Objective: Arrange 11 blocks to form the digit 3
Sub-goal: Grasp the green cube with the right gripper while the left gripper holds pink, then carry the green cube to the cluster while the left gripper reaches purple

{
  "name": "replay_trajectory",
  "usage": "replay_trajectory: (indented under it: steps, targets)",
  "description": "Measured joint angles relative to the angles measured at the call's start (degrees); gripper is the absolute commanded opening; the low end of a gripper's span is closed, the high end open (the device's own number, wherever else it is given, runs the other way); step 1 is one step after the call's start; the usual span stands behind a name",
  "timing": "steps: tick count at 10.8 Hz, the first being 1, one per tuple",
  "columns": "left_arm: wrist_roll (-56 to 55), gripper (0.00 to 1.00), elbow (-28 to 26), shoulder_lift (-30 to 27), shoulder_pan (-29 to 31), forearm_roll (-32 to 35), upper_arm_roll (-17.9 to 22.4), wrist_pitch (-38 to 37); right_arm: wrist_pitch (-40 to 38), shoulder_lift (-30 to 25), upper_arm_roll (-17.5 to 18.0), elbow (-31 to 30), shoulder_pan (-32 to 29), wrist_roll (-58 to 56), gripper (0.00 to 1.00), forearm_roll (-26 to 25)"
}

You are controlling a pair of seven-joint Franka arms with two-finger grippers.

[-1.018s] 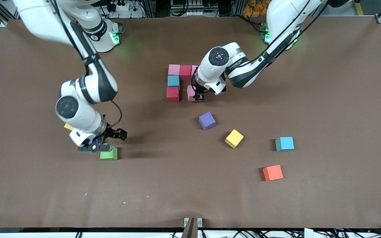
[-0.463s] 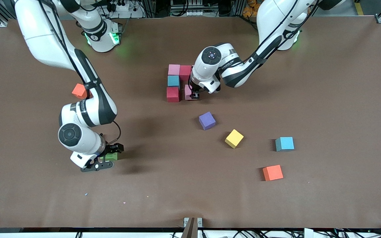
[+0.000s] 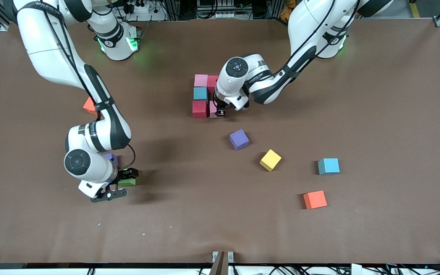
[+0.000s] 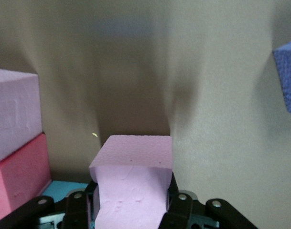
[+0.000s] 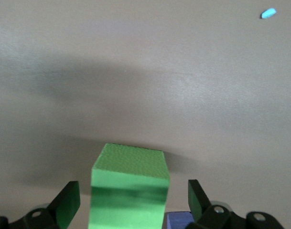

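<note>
Left gripper (image 3: 220, 112) pinching pink block (image 4: 133, 183) beside red block (image 3: 199, 109). Right gripper (image 3: 118, 186) spread around green block (image 5: 129, 188). Foam cubes probably light, grippy; take flat opposite faces.

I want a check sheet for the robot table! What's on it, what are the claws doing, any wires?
Surface: brown table, a few tiny specks near the front camera's edge.
Job's things: started figure of pink, red and sky-blue cubes in mid-table; loose purple cube, yellow cube, sky-blue cube; another purple cube partly hidden by the right arm.
Clutter: two orange cubes.
Grippers: left gripper shut on a pink cube beside the figure; right gripper open, fingers either side of the green cube.
Cables: black ones along both arms.
Surroundings: metal frame, plugs and wiring past the robot bases.
</note>
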Motion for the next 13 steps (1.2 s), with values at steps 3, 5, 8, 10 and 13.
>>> replay_trajectory:
  steps: [3,5,8,10,13]
  targets:
    - [-0.3,0.0,1.4,0.9,-2.0,0.0,1.7,0.0,0.5,1.3,0.2,0.1,-0.1,0.3,0.73,0.1]
    - [-0.4,0.0,1.7,0.9,-2.8,0.0,2.2,-0.1,0.7,2.1,0.2,0.1,-0.1,2.4,0.16,0.1]
    - [-0.4,0.0,1.9,0.9,-2.9,0.0,2.3,-0.6,0.7,2.2,0.4,0.5,0.0,4.9,0.03,0.2]
    - [-0.4,0.06,2.0,0.9,-2.9,0.0,2.3,-0.7,0.7,2.2,1.1,0.9,0.4,5.1,0.03,0.2]
    - [-0.5,0.11,2.0,0.9,-2.9,0.0,2.3,-0.7,-0.5,1.6,2.3,2.0,3.0,5.2,0.03,0.2]
